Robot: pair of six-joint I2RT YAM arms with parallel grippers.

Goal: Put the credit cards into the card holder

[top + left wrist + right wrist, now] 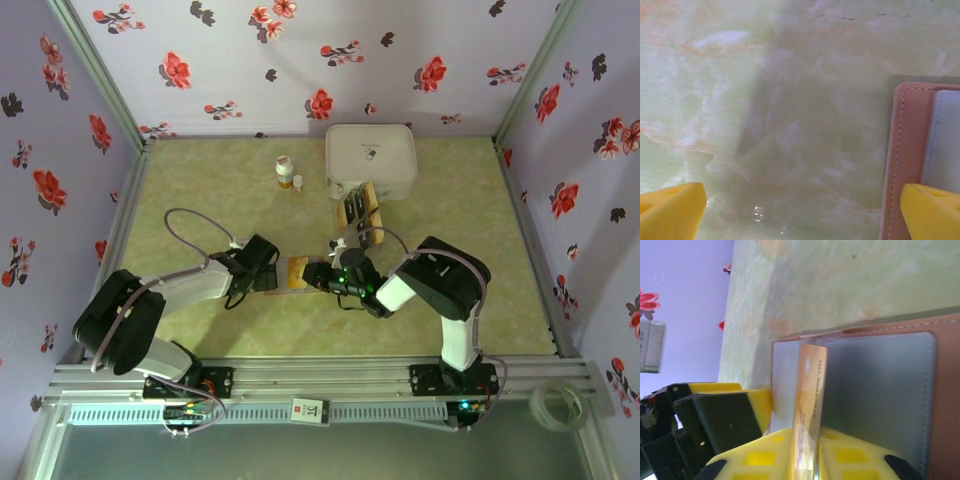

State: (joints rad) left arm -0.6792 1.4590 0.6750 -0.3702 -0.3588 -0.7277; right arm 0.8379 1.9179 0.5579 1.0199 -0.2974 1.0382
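A: Start at the near side. What is the left gripper doing?

B: It is spread wide with nothing between its 2 yellow fingertips. From its wrist camera, 1 tip sits over bare green table, the other over the stitched brown edge of the card holder. I cannot tell whether that tip touches the leather.

A: And the right gripper?

B: Clamped on 1 tan-gold credit card. The card is held nearly flat between the yellow pads, over the grey inner side of the card holder. Its far end lies against the grey panel near the fold; whether it has entered a slot, I cannot tell.

A: Where does the holder lie on the table?

B: In the top view it lies open and flat in the middle of the table, card holder between the left gripper and the right gripper, both low and close to it.

A: Farther back?

B: The other credit cards stand in a small rack, tan and black, well apart from the holder and just in front of a white box. Left of the box stands a small bottle with a tiny white object beside it. Behind them rises a pale wall with red flowers.
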